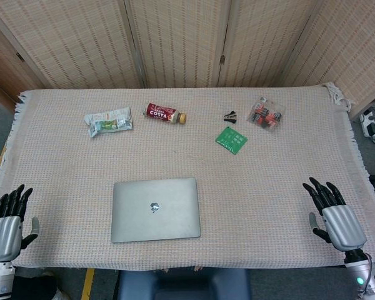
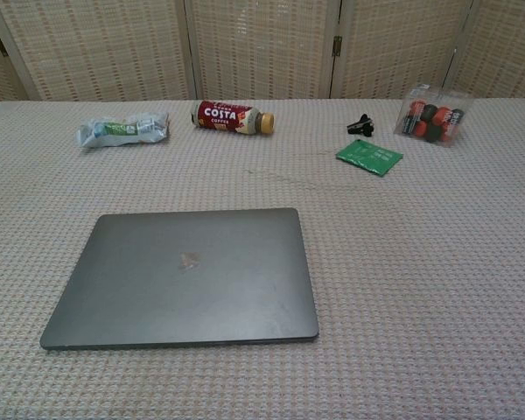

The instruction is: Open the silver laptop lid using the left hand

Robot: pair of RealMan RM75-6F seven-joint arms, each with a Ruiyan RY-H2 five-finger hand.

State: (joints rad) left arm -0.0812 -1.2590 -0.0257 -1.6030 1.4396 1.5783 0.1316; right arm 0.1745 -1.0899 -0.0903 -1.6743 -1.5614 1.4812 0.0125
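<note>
**Both hands idle at the table's near corners, laptop lid down**

Left hand [image 1: 9, 222] rests at the near left corner of the table [image 1: 281, 187], fingers spread and holding nothing; the chest view does not show it. Right hand [image 1: 334, 215] sits at the near right corner, likewise released with fingers apart.

A pale woven cloth [image 1: 62, 162] covers the whole table, its fringe showing at the far right corner. Behind the far edge stands a wicker folding screen [image 1: 181, 40].

The silver laptop [image 2: 188, 276] lies flat near the middle of the near edge, a little left of centre, lid fully closed, logo on top. Nothing lies on it or between it and the left hand; the cloth around it is bare on all sides.

All other things sit along the far edge, well apart from the laptop. From largest down: a Costa coffee bottle [image 2: 232, 117] lying on its side, left of centre; a crumpled green-and-white wrapper [image 2: 122, 131] further left; a clear bag of red and black pieces [image 2: 431, 115] toward the far right; a green packet [image 2: 369, 157] just nearer than that; a small black clip [image 2: 360, 125] beside the packet.
</note>
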